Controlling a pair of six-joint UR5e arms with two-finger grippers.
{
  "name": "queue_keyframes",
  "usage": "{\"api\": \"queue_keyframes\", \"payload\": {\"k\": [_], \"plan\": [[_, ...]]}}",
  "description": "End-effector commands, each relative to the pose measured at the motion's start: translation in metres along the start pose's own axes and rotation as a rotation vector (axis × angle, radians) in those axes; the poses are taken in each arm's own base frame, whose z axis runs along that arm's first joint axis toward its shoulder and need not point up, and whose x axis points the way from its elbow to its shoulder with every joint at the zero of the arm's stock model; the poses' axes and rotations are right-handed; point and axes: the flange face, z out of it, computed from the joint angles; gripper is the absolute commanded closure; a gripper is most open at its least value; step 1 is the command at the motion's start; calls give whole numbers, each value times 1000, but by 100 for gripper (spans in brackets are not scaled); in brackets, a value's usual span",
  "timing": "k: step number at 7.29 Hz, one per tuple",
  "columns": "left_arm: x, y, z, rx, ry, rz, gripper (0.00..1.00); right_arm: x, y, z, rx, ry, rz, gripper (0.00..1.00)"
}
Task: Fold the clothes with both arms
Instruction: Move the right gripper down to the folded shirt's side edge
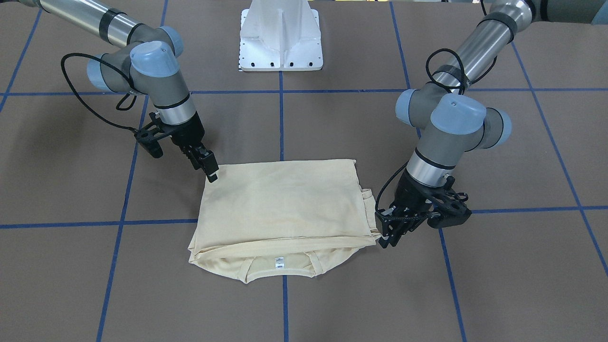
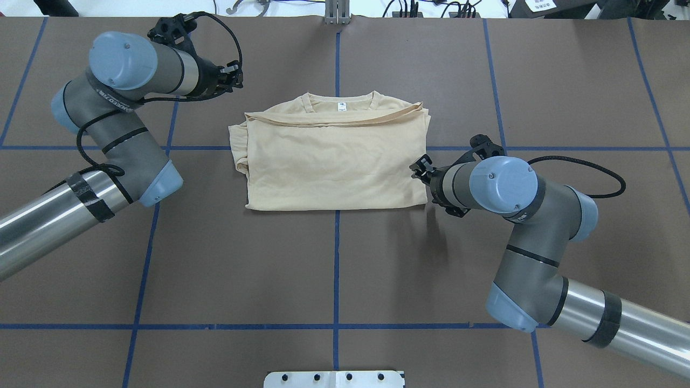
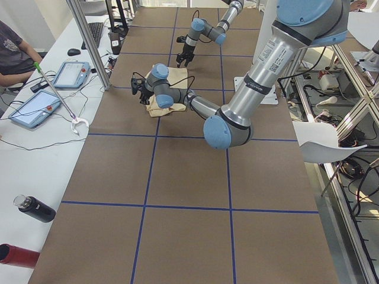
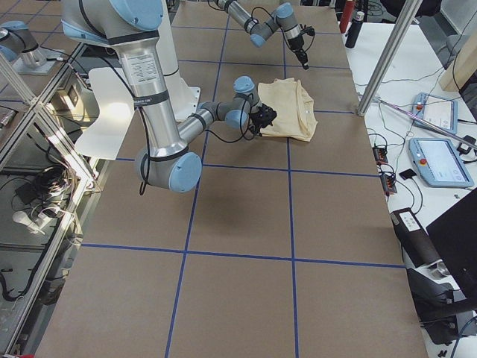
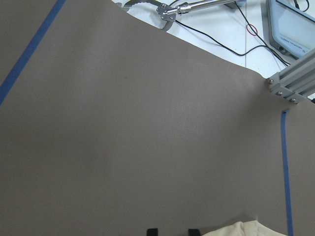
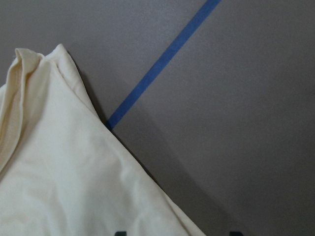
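The clothes are one cream-yellow shirt (image 1: 285, 204) (image 2: 334, 161), folded into a rectangle on the brown table. Its collar and white neck label (image 2: 341, 106) poke out on the side far from the robot. No print shows. My left gripper (image 1: 387, 240) (image 2: 237, 81) hovers just off the shirt's collar-side corner. The left wrist view shows its fingertips (image 5: 152, 231) slightly apart with bare table between them. My right gripper (image 1: 212, 176) (image 2: 416, 168) is at the opposite, robot-side corner. Its fingertips (image 6: 120, 233) stand wide open over the shirt's edge (image 6: 59, 172).
Blue tape lines (image 2: 336, 269) grid the brown table. The white pedestal base (image 1: 281, 38) stands at the robot's edge. Beyond the far edge are an aluminium post (image 3: 89, 41), tablets (image 3: 74, 74), cables and a seated person (image 3: 12, 53).
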Motion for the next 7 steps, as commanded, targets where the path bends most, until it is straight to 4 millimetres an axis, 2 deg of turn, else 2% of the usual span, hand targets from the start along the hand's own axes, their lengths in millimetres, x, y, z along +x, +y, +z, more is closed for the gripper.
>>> {"api": "queue_keyframes", "payload": {"k": [1,2,3,4,5,7], "plan": [[-1,0,0,1,-3,1,67,5,8,1,-7,5,-6,27],[-1,0,0,1,-3,1,67,9,14,3,-10,9,-13,29],[-1,0,0,1,-3,1,67,7,16,1,-12,3,-14,36],[0,-1,0,3,-2,7,67,8,16,1,-12,5,-8,73],[-1,-1,0,2,-3,7,67,6,16,-3,-16,-2,-6,100],[0,-1,0,2,-3,7,68,19,10,-3,-18,15,-10,100]]}}
